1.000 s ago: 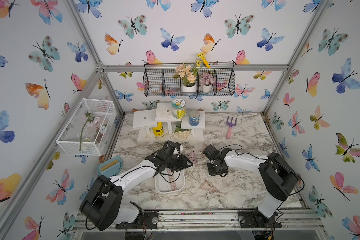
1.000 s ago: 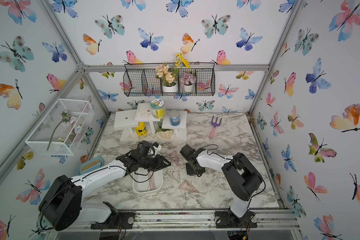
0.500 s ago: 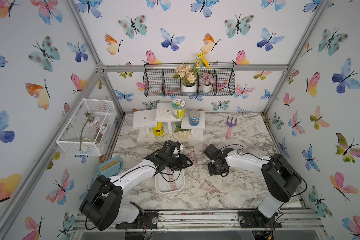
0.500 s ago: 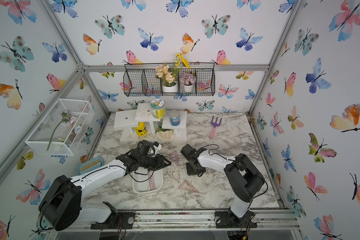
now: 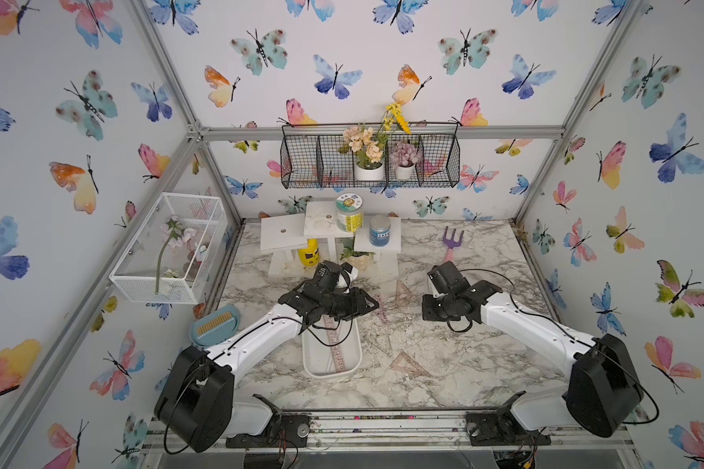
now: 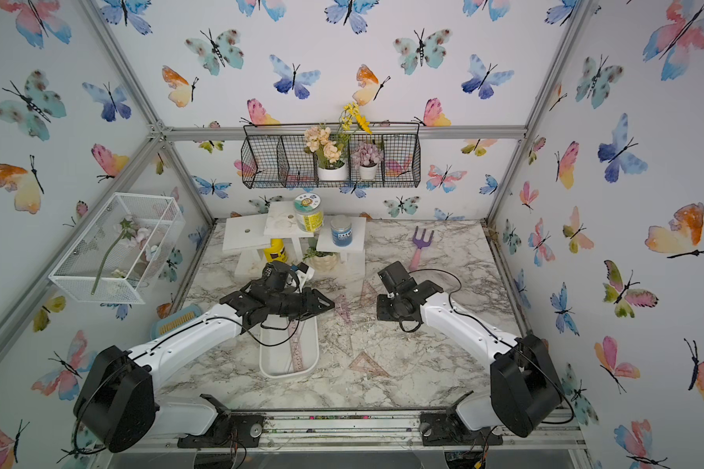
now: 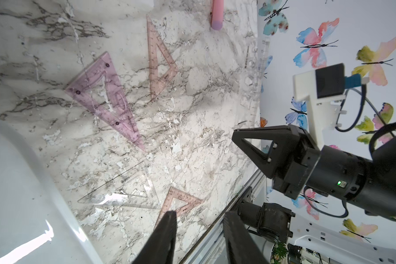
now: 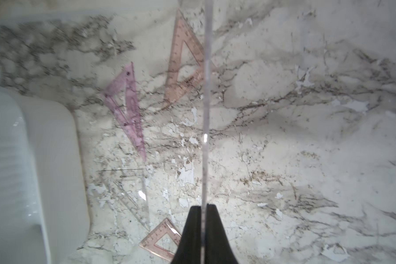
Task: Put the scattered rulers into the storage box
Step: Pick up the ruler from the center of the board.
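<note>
The marble table [image 5: 464, 357] is spreading under both jaws. The storage box [image 5: 316, 361], holding one pink ruler [image 5: 337, 349], is lying below and beside the left gripper [image 7: 199, 233], whose jaws are standing partly open, empty. The right gripper [image 8: 202, 209] is pinching a clear ruler [image 8: 206, 91], jaws shut; set squares [image 8: 136, 134] are lying beyond its tips.
</note>
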Action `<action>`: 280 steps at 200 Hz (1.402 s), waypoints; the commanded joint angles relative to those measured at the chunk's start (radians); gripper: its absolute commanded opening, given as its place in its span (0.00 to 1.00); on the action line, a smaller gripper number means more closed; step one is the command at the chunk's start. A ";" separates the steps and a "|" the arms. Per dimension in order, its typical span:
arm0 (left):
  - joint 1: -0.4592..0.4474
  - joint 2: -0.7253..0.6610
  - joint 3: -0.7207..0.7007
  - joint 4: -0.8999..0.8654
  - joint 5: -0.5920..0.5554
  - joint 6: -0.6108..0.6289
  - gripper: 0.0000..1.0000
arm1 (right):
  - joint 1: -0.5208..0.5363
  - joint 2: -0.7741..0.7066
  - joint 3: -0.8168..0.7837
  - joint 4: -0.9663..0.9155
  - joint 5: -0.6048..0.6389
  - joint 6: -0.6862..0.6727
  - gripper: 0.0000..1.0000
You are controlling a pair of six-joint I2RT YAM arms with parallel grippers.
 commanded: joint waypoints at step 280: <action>0.174 -0.120 0.021 0.551 0.421 -0.267 0.54 | -0.008 -0.045 -0.124 1.062 -0.959 0.467 0.03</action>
